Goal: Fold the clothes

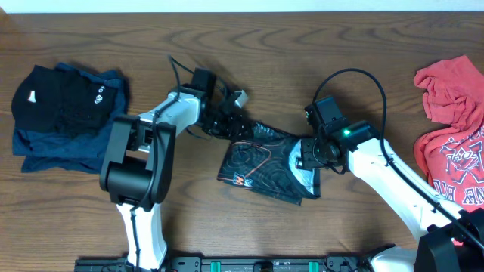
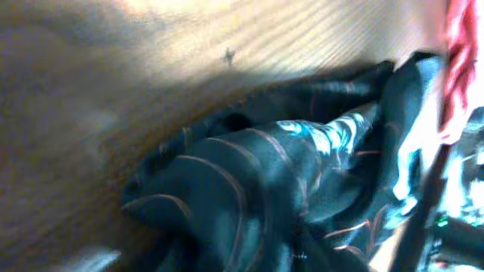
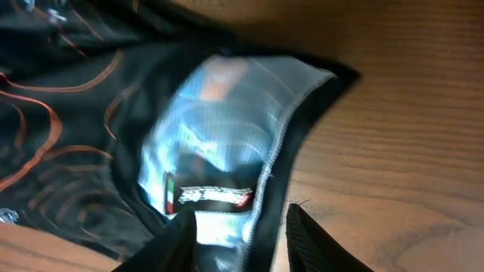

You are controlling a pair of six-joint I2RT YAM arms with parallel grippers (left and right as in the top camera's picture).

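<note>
One dark stack (image 1: 68,113) (black and blue garments) sits at 9 o'clock. The left gripper (image 1: 229,121) is at the 11 o'clock corner of the black jersey (image 1: 261,162) — it is closing. The single jersey lies mid-table, long axis roughly 10 to 4, equally near both arms. The right gripper (image 1: 308,157), fingers apart astride the collar, is at its 3 o'clock edge. One red T-shirt (image 1: 454,136) lies far at 3 o'clock.

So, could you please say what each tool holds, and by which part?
Right tool holds nothing, but straddles the collar of the black jersey; left tool is closing on its far corner.
</note>
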